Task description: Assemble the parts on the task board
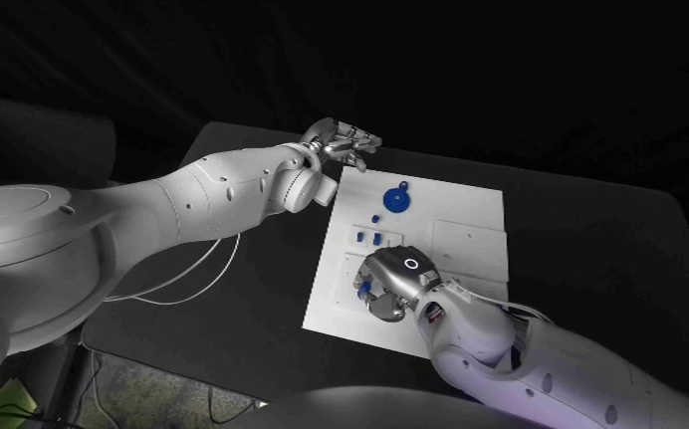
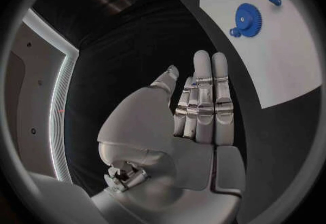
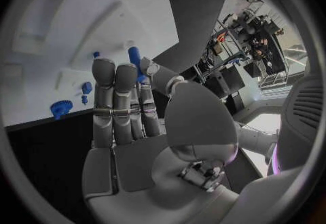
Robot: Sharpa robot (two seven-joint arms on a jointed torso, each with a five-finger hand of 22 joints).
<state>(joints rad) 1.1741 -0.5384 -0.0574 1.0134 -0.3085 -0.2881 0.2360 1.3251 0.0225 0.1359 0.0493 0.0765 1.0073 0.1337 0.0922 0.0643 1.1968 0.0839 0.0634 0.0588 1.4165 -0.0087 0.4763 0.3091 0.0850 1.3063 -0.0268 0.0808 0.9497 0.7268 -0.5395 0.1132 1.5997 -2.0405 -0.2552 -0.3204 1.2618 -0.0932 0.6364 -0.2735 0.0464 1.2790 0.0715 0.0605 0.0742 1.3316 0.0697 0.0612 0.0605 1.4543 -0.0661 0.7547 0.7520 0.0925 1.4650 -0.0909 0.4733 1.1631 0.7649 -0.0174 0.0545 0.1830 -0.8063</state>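
The right robot hand (image 1: pixel 395 285) hovers over the task board's (image 1: pixel 460 240) near-left part, pinching a blue peg (image 3: pixel 135 56), likely light, stiff and slippery; best gripped mid-shaft. The left robot hand (image 1: pixel 342 142), fingers straight and empty, hangs beyond the far-left corner, near the blue gear (image 1: pixel 395 197).
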